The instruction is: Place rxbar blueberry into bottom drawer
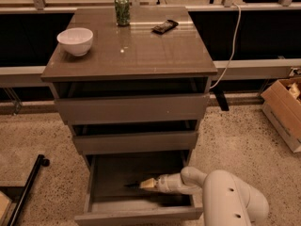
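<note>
The bottom drawer (141,214) is pulled out at the foot of the grey-brown cabinet, its grey inside showing. My gripper (141,185) reaches into it from the right and hovers low over the drawer floor near the middle. It is opening to let go of a thin dark flat thing, the rxbar blueberry (131,185), which sticks out to the left and shows only edge-on. The white arm (230,197) comes in from the lower right.
On the cabinet top (141,55) stand a white bowl (75,40), a green can (122,10) and a dark-wrapped bar (165,26). The two upper drawers are slightly ajar. A cardboard box (284,109) sits at the right and a black bar (28,187) lies on the floor at the left.
</note>
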`<action>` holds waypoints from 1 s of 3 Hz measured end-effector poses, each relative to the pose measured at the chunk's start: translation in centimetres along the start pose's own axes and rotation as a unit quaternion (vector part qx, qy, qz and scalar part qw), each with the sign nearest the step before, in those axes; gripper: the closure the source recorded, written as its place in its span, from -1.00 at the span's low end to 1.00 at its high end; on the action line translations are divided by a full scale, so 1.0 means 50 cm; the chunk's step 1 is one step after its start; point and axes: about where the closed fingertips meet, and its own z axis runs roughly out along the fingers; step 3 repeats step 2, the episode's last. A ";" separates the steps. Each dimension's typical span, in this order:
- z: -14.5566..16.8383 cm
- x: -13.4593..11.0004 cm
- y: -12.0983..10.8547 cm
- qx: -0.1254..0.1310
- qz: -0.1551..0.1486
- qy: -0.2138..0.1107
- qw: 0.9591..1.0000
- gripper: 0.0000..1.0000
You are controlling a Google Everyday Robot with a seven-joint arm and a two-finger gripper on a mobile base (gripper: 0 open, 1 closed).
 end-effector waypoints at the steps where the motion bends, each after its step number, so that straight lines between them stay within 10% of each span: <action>1: 0.003 0.003 0.001 0.000 0.000 0.001 1.000 -0.92; 3: 0.005 0.004 0.002 0.000 0.000 0.002 1.000 -1.00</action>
